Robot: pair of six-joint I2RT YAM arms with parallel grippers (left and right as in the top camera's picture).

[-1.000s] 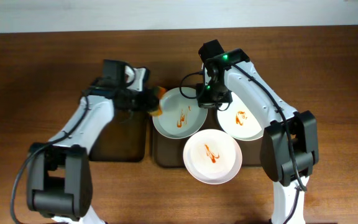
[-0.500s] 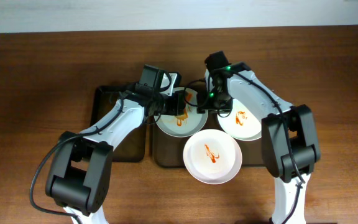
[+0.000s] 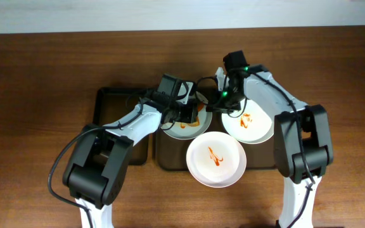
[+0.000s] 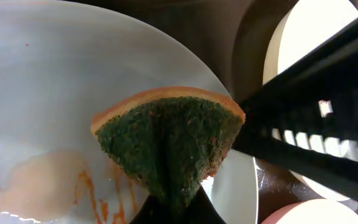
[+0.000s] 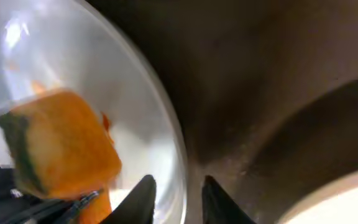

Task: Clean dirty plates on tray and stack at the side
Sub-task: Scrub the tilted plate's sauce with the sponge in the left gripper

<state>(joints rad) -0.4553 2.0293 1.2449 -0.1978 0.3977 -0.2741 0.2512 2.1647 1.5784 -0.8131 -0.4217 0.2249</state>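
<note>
The left gripper (image 3: pixel 187 115) has its jaws clenched on a sponge (image 4: pixel 173 140), orange face set against the far-left plate (image 4: pixel 48 81) on the tray (image 3: pixel 168 158), beside a smeared orange streak (image 4: pixel 45 177). At that plate's right rim the right gripper (image 5: pixel 179 199) has its jaws closing on the edge. Two stained plates (image 3: pixel 252 126) lie further right and nearer.

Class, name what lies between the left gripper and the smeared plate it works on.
A green-and-orange sponge, pinched in the left gripper and lying over the plate. The left wrist view shows it best.
</note>
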